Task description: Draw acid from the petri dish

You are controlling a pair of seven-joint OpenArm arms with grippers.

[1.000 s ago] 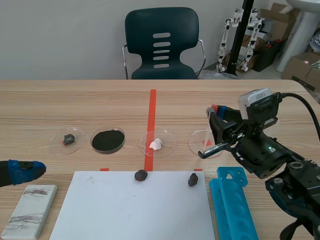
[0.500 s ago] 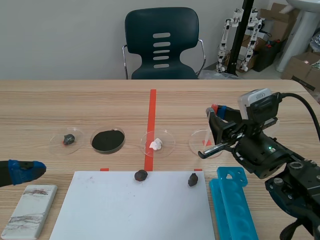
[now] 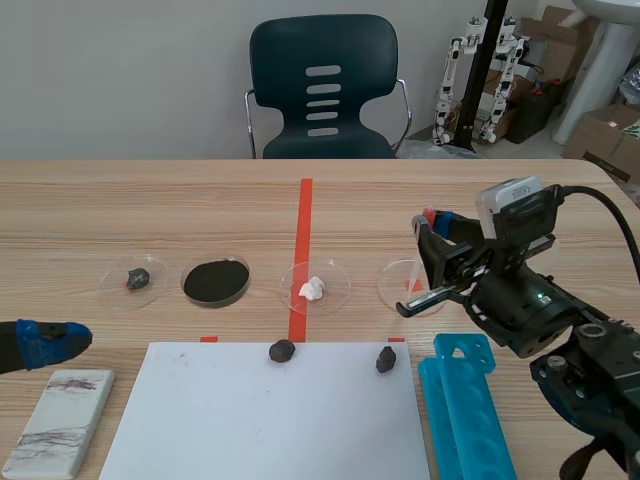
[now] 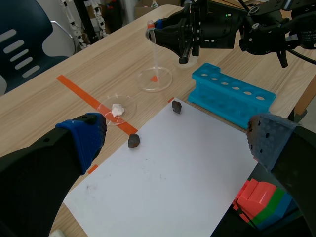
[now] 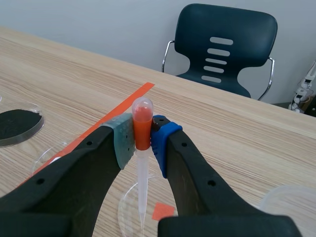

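My right end effector [image 5: 142,136] pinches a pipette [image 5: 142,183] over the right-of-centre petri dish [image 3: 393,288], rack [image 3: 465,400] just below; left end effector [image 4: 175,136] gapes.

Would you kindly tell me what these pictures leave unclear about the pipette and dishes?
Liquid in the dish: clear, unseen in any view.
Whether the pipette tip touches that dish: right wrist view looks along it; right gripper covers it in the scene view.
The lump in the far-left dish: scene view, too small to identify.
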